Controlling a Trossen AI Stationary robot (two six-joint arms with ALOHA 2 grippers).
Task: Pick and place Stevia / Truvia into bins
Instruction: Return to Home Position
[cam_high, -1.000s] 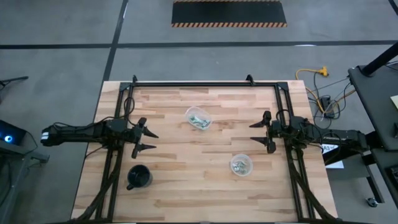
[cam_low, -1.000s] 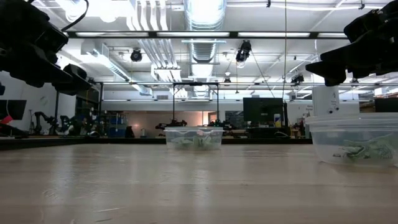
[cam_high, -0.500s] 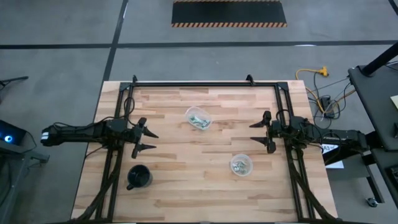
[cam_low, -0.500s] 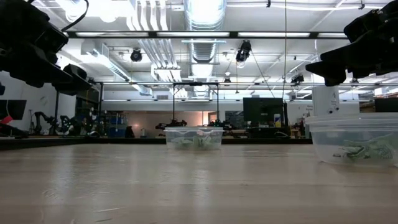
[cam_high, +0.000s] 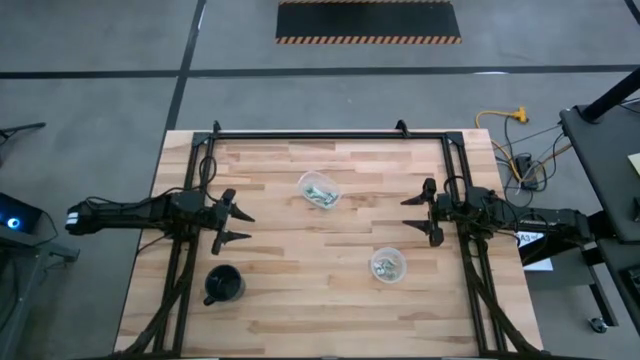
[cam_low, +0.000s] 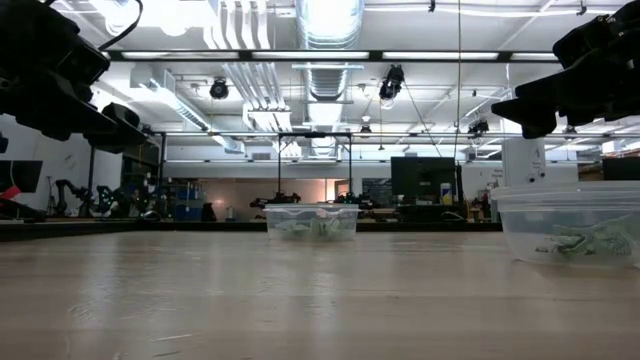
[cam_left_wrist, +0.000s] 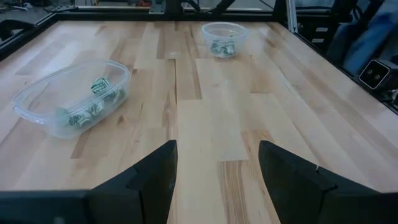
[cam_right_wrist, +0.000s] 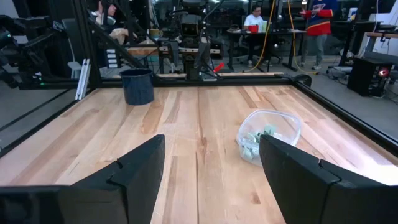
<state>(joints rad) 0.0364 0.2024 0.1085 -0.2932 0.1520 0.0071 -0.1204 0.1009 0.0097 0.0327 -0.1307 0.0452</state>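
- Dark left gripper: we log it over the table's left side, its fingers parted partway with nothing held. Bare wood shows in the gap in its wrist view.
- Matching right gripper: over the table's right side, facing the left one across the boards. Its fingers are likewise parted and empty.
- See-through oval cup: between the two grippers, toward the upper edge in the high view, apart from both. We note green-and-white packets heaped inside it.
- See-through round cup: nearer the right gripper, toward the lower edge in the high view, well apart from the oval cup. We see more packets lying in it.
- Separate black cup: upright, near the left gripper, on the lower-left part of the boards.
- Pale wooden table: planked top, with black frame rails along its left, right and upper sides.
- Room beyond: we record people at desks past the table in the right wrist view.
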